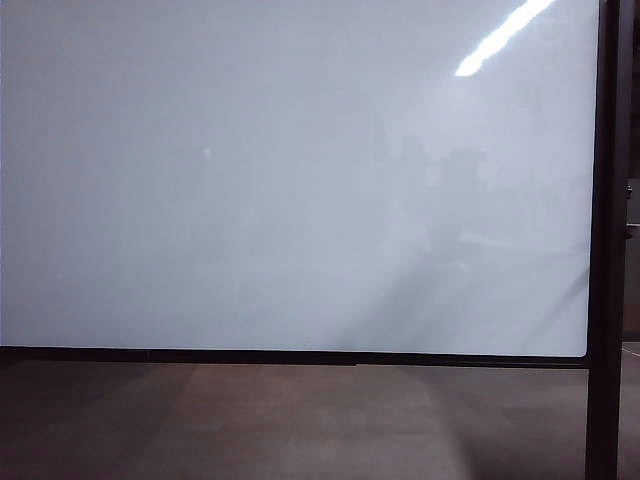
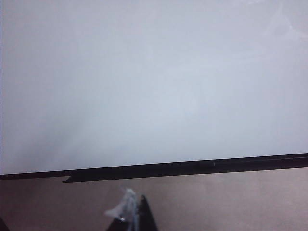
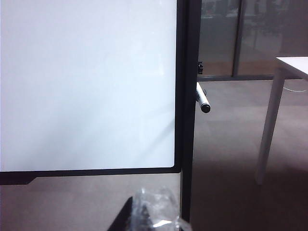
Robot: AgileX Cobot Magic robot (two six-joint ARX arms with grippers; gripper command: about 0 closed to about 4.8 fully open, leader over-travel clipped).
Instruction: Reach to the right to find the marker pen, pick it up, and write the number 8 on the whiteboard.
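Both grippers are sitting low before the blank whiteboard [image 1: 300,200]. Right gripper [image 3: 154,216] is pressed together; left gripper [image 2: 132,214] state unclear. Marker pen [image 3: 203,98] is poking out beside the post [image 3: 187,96].

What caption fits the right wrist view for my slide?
Right gripper shut and empty below the blank whiteboard; marker pen juts from its black post.

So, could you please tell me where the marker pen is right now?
In the right wrist view, the marker pen sticks out from the whiteboard's black post, on the post's far side from the whiteboard.
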